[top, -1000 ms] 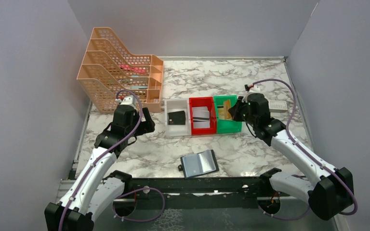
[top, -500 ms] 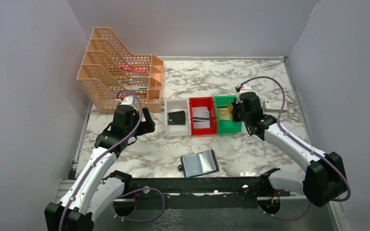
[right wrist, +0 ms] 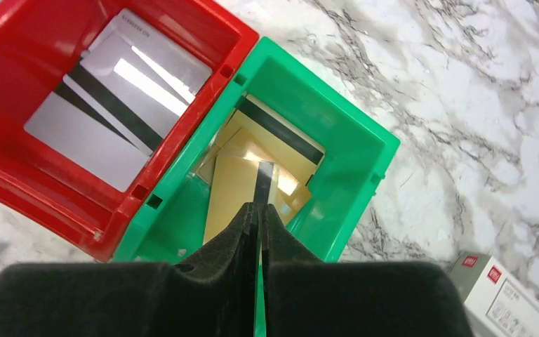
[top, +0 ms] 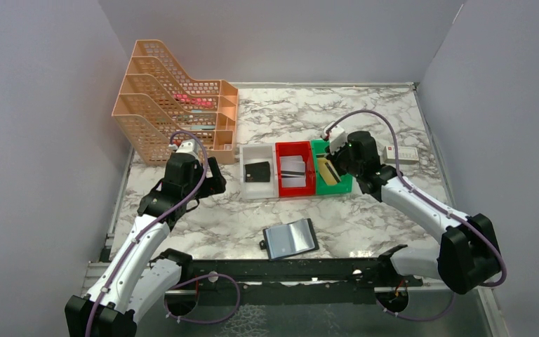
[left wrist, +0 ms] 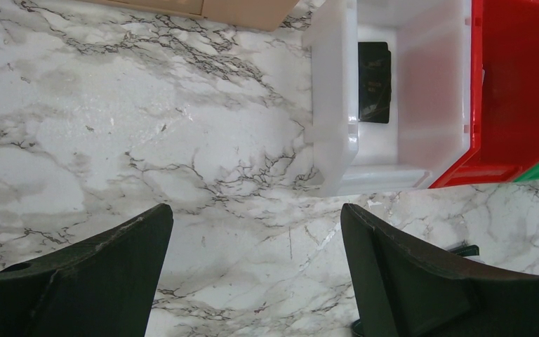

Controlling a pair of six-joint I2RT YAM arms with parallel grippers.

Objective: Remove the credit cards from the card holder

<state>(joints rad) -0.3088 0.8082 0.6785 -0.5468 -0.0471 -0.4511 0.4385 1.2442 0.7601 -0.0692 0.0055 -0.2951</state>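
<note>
The card holder (top: 291, 239) lies open on the marble near the front edge, blue-grey face up, with no gripper near it. My right gripper (right wrist: 260, 206) hangs over the green bin (right wrist: 337, 119), nearly shut. A credit card (right wrist: 263, 179) stands edge-on between its fingertips, with only a hairline slit beside it. Tan-gold credit cards (right wrist: 228, 193) lie under it in the bin. From above, the right gripper (top: 331, 165) sits at that bin's right side. My left gripper (left wrist: 256, 210) is wide open over bare marble, left of the bins.
The red bin (right wrist: 14, 175) holds silver cards (right wrist: 105, 119). A small black square piece (left wrist: 374, 81) lies in the white bin (left wrist: 333, 105). A white box with a red mark (top: 401, 154) sits right of the bins. An orange file rack (top: 172, 98) stands at the back left.
The right gripper has sunk a little over the green bin, bringing the card down into it. Its jaws have eased a sliver. The left arm has not moved.
</note>
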